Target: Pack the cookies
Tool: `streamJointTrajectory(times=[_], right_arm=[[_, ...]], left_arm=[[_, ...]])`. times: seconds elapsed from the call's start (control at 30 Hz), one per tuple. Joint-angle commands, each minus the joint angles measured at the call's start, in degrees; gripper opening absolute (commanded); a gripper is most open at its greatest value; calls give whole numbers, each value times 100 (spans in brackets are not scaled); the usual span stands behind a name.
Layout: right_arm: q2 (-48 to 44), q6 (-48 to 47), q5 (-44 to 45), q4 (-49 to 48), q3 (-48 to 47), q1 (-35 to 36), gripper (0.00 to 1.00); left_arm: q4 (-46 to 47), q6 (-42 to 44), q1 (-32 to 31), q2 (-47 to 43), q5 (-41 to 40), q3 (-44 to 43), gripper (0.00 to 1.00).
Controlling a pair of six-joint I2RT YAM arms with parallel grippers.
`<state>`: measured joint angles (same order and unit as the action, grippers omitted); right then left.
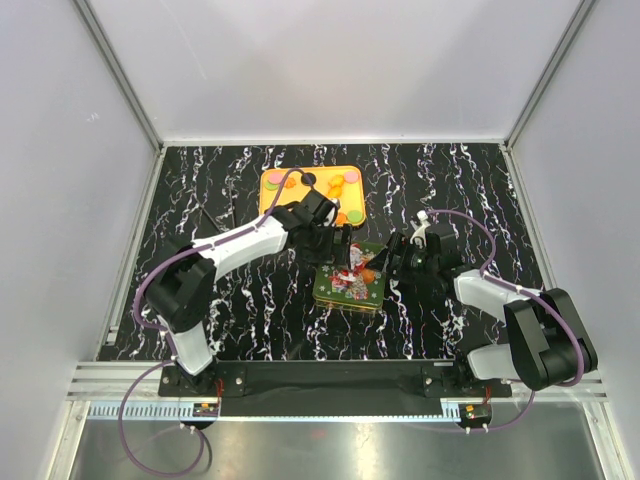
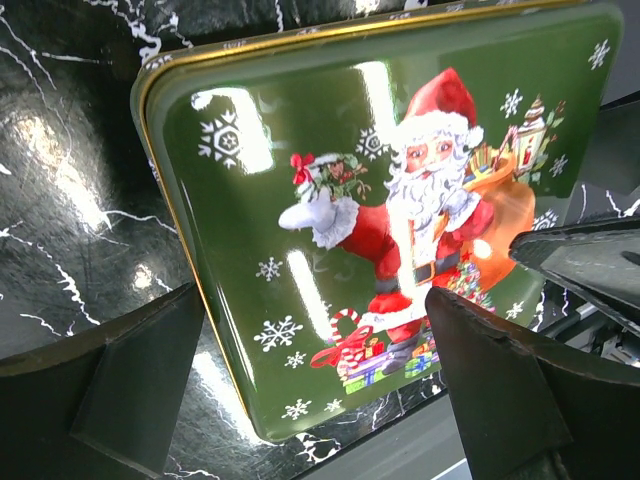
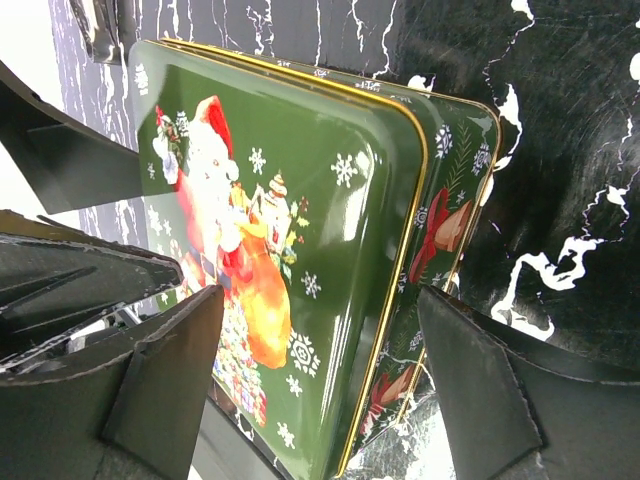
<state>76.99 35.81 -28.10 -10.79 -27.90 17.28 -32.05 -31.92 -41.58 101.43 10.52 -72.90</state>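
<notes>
The cookies [image 1: 343, 186], small pink, green, orange and black discs, lie on an orange tray [image 1: 272, 185] at the back of the table. In front of it sits a green Christmas tin [image 1: 349, 281]. Its Santa lid [image 2: 370, 210] rests on top, slightly askew, so the base's ribboned side wall [image 3: 447, 215] shows. My left gripper [image 1: 334, 250] hovers open over the tin's left edge, its fingers [image 2: 130, 375] spread either side of a lid corner. From the right, my open right gripper [image 1: 389, 267] straddles the tin's edge, fingers [image 3: 165, 385] apart. Neither holds anything.
The tabletop [image 1: 250, 300] is black marble with white veins, closed in by white walls on three sides. The orange tray stands just behind the left gripper. Both arm bases are at the near edge, with purple cables looping beside them.
</notes>
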Motion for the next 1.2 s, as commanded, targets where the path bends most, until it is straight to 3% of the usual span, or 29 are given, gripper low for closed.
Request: streamJointTrajectory(times=[0.0, 0.33, 0.8, 1.17], right_arm=[[-53, -30, 67, -99, -189, 92, 84], [246, 84, -12, -222, -216, 100, 82], [167, -83, 357, 498, -646, 91, 91], [606, -197, 586, 753, -1077, -110, 92]], left_arm=[[85, 72, -34, 61, -7, -242, 99], [94, 81, -34, 158, -76, -180, 99], [41, 204, 370, 132, 20, -294, 99], [-161, 353, 537, 395, -85, -681, 99]])
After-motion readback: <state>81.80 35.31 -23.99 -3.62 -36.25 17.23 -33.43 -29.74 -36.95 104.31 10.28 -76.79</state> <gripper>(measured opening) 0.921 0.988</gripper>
